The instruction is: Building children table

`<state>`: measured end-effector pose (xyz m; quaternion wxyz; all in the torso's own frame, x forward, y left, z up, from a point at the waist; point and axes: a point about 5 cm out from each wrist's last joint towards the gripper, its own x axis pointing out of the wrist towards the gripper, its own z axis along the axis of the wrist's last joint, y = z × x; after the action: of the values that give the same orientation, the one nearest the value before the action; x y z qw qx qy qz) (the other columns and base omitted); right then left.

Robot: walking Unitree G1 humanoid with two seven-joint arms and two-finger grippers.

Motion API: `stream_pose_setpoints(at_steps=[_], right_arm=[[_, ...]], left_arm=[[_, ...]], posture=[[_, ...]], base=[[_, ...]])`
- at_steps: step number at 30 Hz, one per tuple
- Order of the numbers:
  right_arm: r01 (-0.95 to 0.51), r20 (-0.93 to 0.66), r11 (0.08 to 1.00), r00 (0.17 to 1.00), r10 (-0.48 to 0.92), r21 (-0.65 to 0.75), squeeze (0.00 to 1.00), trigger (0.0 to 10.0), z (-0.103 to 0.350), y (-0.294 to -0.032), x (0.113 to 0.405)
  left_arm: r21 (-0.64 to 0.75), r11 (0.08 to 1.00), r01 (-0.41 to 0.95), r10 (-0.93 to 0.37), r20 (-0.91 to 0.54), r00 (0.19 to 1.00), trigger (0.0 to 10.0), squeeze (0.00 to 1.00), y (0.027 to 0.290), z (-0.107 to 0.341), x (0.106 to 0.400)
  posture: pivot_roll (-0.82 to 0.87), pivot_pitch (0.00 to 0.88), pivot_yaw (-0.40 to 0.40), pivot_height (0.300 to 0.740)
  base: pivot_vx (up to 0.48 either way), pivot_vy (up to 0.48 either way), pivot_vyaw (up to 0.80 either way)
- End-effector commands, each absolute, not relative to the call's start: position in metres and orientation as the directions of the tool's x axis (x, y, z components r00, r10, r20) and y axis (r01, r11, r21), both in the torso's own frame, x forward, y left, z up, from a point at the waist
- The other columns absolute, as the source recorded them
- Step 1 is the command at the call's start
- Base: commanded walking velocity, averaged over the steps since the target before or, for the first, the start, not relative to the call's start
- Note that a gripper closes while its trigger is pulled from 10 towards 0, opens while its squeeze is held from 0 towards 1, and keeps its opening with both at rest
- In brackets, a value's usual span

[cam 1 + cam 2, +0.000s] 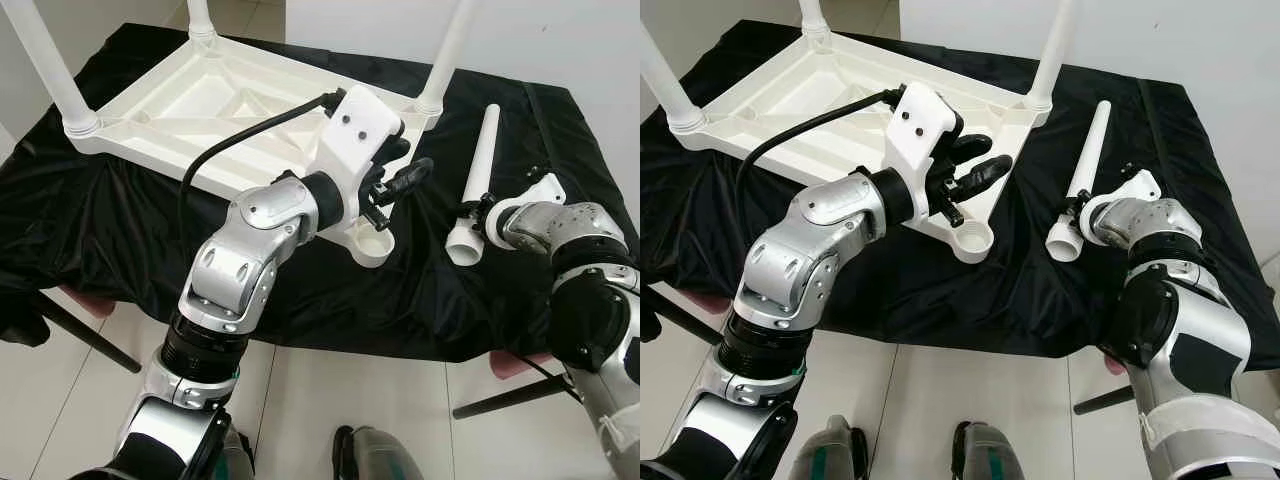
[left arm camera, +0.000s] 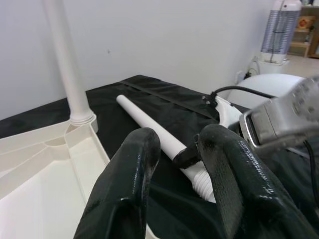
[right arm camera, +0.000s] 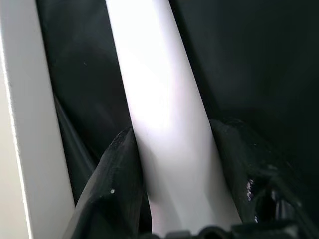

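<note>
I see the right end effector (image 3: pixel 174 199) pinching the loose white plastic leg (image 1: pixel 477 172), long axis pointing away, empty corner socket (image 1: pixel 374 243) leftward beside the spread left end effector (image 1: pixel 398 178).

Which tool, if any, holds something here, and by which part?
The right tool grips the loose white leg near its threaded end, as it lies on the black cloth. The left tool holds nothing.

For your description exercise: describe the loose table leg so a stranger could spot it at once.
On the black cloth lies an upturned white tabletop. Beside it, toward the robot's right, a white leg lies flat, the right end effector closed around it. Unlike the other legs, it is not standing in a corner socket.
</note>
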<state>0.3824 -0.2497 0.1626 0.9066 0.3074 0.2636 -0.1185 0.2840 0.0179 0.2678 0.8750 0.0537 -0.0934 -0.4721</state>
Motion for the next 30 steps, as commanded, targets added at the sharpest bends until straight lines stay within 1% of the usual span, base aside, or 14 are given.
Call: stream_pose_setpoints(at_steps=[1, 3, 5, 10, 14, 15, 16, 18, 19, 20, 22, 27, 28, 30], right_arm=[[0.335, -0.514, 0.776, 0.858, -0.017, 0.534, 0.0, 0.0, 0.159, -0.244, 0.383], [0.278, -0.436, 0.765, 0.9, 0.005, 0.581, 0.0, 0.0, 0.169, -0.241, 0.387], [0.278, -0.436, 0.765, 0.9, 0.005, 0.581, 0.0, 0.0, 0.169, -0.241, 0.387], [0.181, -0.301, 0.753, 0.953, 0.025, 0.633, 0.0, 0.0, 0.186, -0.239, 0.39], [0.166, -0.234, 0.752, 0.972, -0.016, 0.638, 0.0, 0.0, 0.193, -0.241, 0.391], [0.162, -0.192, 0.761, 0.98, -0.05, 0.628, 0.0, 0.8, 0.197, -0.244, 0.391], [0.155, -0.158, 0.77, 0.985, -0.071, 0.619, 0.0, 10.0, 0.2, -0.246, 0.39], [0.155, -0.158, 0.77, 0.985, -0.071, 0.619, 0.0, 10.0, 0.2, -0.246, 0.39], [0.142, -0.108, 0.795, 0.989, -0.097, 0.59, 0.0, 10.0, 0.203, -0.247, 0.389], [0.142, -0.108, 0.795, 0.989, -0.097, 0.59, 0.0, 10.0, 0.203, -0.247, 0.389], [0.102, 0.017, 0.851, 0.991, -0.13, 0.515, 0.0, 10.0, 0.207, -0.246, 0.386], [0.044, 0.138, 0.887, 0.983, -0.12, 0.459, 0.0, 10.0, 0.21, -0.24, 0.381], [0.023, 0.206, 0.906, 0.971, -0.12, 0.422, 0.0, 10.0, 0.213, -0.236, 0.377], [0.001, 0.267, 0.926, 0.957, -0.11, 0.377, 0.0, 10.0, 0.215, -0.232, 0.373]], left_arm=[[0.165, 0.61, 0.775, -0.792, 0.131, 0.596, 10.0, 0.0, 0.018, 0.269, 0.289], [0.162, 0.606, 0.778, -0.795, 0.13, 0.592, 10.0, 0.0, 0.018, 0.269, 0.29], [0.162, 0.606, 0.778, -0.795, 0.13, 0.592, 10.0, 0.0, 0.018, 0.269, 0.29], [0.171, 0.589, 0.79, -0.808, 0.123, 0.576, 10.0, 0.0, 0.015, 0.268, 0.292], [0.175, 0.582, 0.794, -0.813, 0.123, 0.568, 10.0, 0.0, 0.013, 0.268, 0.293], [0.176, 0.579, 0.796, -0.815, 0.124, 0.566, 10.0, 0.0, 0.012, 0.268, 0.293], [0.176, 0.577, 0.797, -0.817, 0.124, 0.564, 10.0, 0.0, 0.012, 0.268, 0.293], [0.176, 0.577, 0.797, -0.817, 0.124, 0.564, 10.0, 0.0, 0.012, 0.268, 0.293], [0.174, 0.575, 0.8, -0.818, 0.126, 0.561, 10.0, 0.0, 0.011, 0.268, 0.293], [0.174, 0.575, 0.8, -0.818, 0.126, 0.561, 10.0, 0.0, 0.011, 0.268, 0.293], [0.152, 0.562, 0.813, -0.827, 0.13, 0.547, 10.0, 0.0, 0.009, 0.268, 0.294], [0.135, 0.548, 0.826, -0.836, 0.132, 0.533, 10.0, 0.0, 0.006, 0.267, 0.294], [0.124, 0.542, 0.831, -0.839, 0.134, 0.527, 10.0, 0.0, 0.005, 0.267, 0.295], [0.112, 0.533, 0.839, -0.844, 0.136, 0.518, 10.0, 0.0, 0.004, 0.267, 0.296]], posture=[[-0.05, 0.08, -0.042, 0.74], [-0.05, 0.081, -0.04, 0.74], [-0.05, 0.081, -0.04, 0.74], [-0.06, 0.078, -0.031, 0.74], [-0.07, 0.077, -0.029, 0.74], [-0.07, 0.077, -0.028, 0.74], [-0.07, 0.077, -0.028, 0.74], [-0.07, 0.077, -0.028, 0.74], [-0.07, 0.079, -0.028, 0.74], [-0.07, 0.079, -0.028, 0.74], [-0.06, 0.08, -0.029, 0.74], [-0.06, 0.08, -0.03, 0.74], [-0.06, 0.079, -0.029, 0.74], [-0.06, 0.078, -0.027, 0.74]], base=[[0.0, 0.0, 0.0], [0.0, 0.0, 0.0], [0.0, 0.0, 0.0], [0.0, 0.0, 0.0], [0.0, 0.0, 0.0], [0.0, 0.0, 0.0], [0.0, 0.0, 0.0], [0.0, 0.0, 0.0], [0.0, 0.0, 0.0], [0.0, 0.0, 0.0], [0.0, 0.0, 0.0], [0.0, 0.0, 0.0], [0.0, 0.0, 0.0], [0.0, 0.0, 0.0]])
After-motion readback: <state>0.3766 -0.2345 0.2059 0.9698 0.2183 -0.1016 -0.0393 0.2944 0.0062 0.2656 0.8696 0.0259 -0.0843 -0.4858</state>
